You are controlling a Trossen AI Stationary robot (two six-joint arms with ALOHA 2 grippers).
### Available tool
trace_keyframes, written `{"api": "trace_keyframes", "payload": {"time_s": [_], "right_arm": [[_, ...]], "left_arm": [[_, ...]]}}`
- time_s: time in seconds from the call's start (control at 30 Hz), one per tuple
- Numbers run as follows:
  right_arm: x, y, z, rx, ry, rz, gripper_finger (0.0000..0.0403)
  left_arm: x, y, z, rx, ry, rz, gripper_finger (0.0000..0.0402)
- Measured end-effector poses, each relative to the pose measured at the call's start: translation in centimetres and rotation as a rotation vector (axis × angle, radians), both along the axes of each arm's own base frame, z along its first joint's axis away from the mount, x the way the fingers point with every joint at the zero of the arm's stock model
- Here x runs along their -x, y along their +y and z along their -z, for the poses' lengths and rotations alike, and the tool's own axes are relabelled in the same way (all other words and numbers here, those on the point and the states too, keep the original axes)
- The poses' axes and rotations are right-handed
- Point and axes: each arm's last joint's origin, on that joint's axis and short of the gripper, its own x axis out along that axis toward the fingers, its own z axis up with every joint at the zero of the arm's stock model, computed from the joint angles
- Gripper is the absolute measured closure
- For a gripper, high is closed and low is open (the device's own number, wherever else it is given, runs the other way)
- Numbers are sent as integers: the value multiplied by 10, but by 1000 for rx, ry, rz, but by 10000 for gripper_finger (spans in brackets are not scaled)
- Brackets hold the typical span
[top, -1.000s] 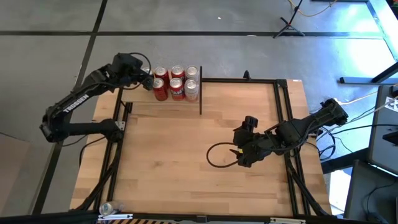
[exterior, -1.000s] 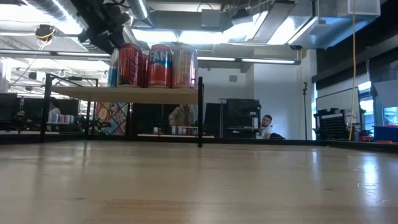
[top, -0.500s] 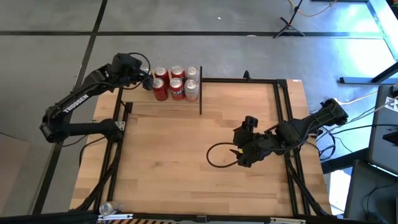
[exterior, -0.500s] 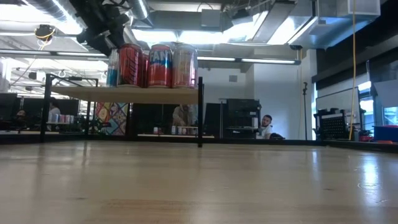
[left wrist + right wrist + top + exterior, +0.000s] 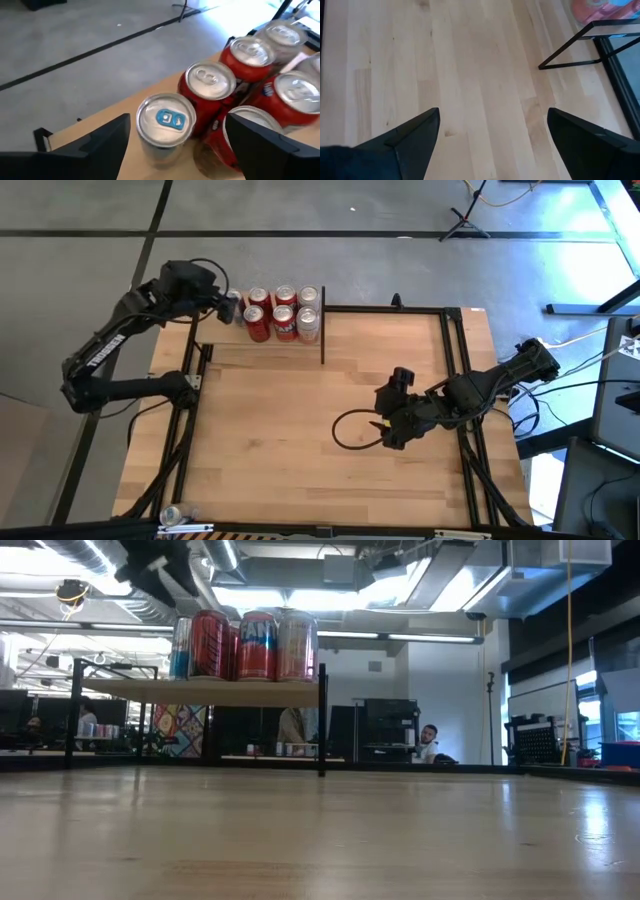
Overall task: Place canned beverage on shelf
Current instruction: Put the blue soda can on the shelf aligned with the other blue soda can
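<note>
We look straight down on the worktop (image 5: 320,430); our level view crosses it, both sharing the shelf (image 5: 200,688); wrists look close.

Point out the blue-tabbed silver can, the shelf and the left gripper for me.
blue-tabbed silver can (image 5: 165,119), left wrist view, its lid.
shelf (image 5: 200,690), low view, front edge of board.
left gripper (image 5: 226,304), high view, between fingertips.
</note>
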Motion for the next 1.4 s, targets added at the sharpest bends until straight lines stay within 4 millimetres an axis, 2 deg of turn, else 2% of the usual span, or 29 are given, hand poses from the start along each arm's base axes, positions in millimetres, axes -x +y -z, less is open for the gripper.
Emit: {"api": "trace_keyframes", "payload": {"time_s": [0.3,0.5,1.03,1.4], "right_arm": [[0,1,0,-34,10,-4,45],[0,1,0,-35,9,-1,45],[-5,0,-2,69,-11,-131,45],[-5,1,-2,97,-3,-165,45]], "left_arm": [[4,-20,-35,-32,-73,142,90],[-2,-36,-48,-51,-121,273,90],[-44,-88,-41,109,-150,620,90],[-67,-130,-30,207,-104,766,90]]}}
